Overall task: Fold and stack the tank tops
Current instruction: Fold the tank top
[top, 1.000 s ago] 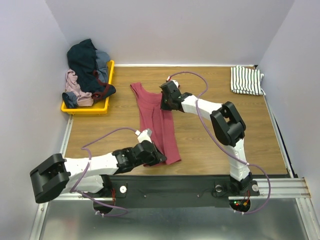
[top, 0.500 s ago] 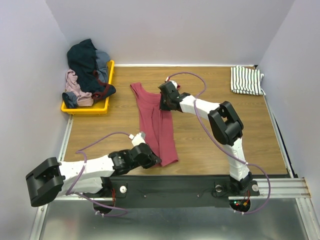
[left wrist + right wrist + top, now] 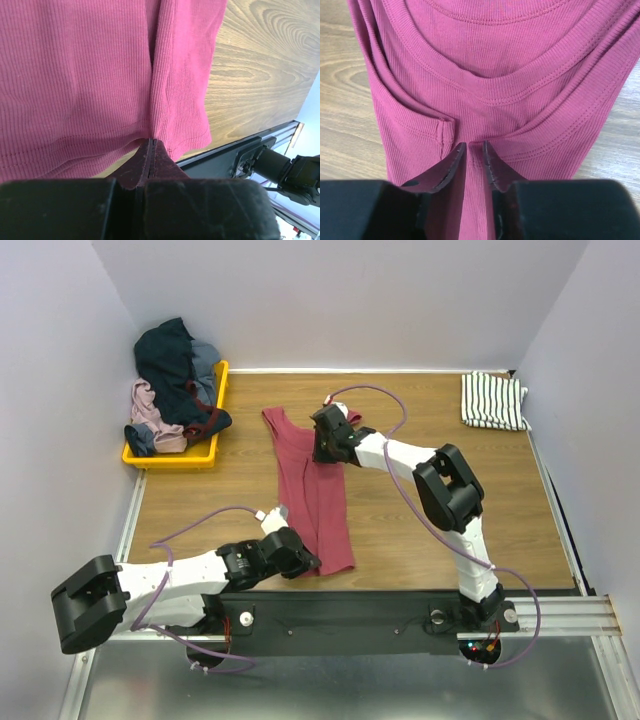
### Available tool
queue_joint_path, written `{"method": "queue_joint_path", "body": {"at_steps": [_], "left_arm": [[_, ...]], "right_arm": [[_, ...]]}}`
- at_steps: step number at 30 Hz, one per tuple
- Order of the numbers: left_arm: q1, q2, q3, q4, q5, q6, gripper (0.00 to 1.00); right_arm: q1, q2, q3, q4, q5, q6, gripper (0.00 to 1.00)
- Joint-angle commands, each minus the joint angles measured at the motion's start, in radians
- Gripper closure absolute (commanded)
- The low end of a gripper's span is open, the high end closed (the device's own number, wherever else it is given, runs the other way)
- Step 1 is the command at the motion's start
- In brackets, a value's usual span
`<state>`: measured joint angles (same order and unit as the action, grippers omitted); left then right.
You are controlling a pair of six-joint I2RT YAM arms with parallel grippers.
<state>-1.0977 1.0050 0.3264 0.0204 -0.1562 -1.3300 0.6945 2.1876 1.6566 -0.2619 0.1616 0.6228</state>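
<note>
The dark red tank top (image 3: 316, 495) lies lengthwise in the middle of the table, folded narrow along its length. My left gripper (image 3: 306, 562) is shut on its near hem; in the left wrist view the jaws (image 3: 151, 143) pinch a fold of red ribbed cloth (image 3: 85, 75). My right gripper (image 3: 321, 448) is opening at the far end; in the right wrist view its tips (image 3: 474, 146) are slightly apart at the cloth just below the scoop neck (image 3: 490, 95). The white striped tank top (image 3: 493, 400) lies folded at the back right corner, apart from both grippers.
A yellow tray (image 3: 172, 461) heaped with dark and pink clothes (image 3: 175, 380) stands at the back left. Walls close in the table on three sides. The black base rail (image 3: 350, 605) runs along the near edge, close to the hem, and shows in the left wrist view (image 3: 250, 155).
Both grippers have moved left with the red cloth in them. The top's right side has shifted left and the top now looks narrower.
</note>
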Motion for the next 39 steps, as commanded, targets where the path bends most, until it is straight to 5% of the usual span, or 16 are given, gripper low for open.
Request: {"method": "queue_joint_path", "body": {"at_steps": [1,8,12,17,27,39], "left_arm": [[-0.001,-0.012,-0.004,-0.039,-0.014,-0.017,1.00],[-0.001,-0.069,0.074,-0.138,-0.060,0.023,0.90],[-0.001,-0.132,0.129,-0.240,-0.112,0.031,0.66],[0.009,-0.197,0.198,-0.372,-0.186,0.029,0.52],[0.116,-0.213,0.169,-0.560,-0.207,-0.057,0.51],[0.291,-0.226,0.020,-0.415,-0.026,0.069,0.49]], "right_arm": [[0.008,0.003,0.051,0.021,0.010,-0.021,0.72],[0.008,-0.092,0.034,0.020,0.021,-0.049,0.49],[0.010,-0.210,-0.046,0.018,0.035,-0.057,0.37],[0.008,-0.376,-0.295,0.019,0.026,-0.038,0.30],[0.040,-0.759,-0.826,0.066,-0.062,0.077,0.31],[0.134,-0.956,-1.095,0.118,-0.149,0.198,0.32]]}}
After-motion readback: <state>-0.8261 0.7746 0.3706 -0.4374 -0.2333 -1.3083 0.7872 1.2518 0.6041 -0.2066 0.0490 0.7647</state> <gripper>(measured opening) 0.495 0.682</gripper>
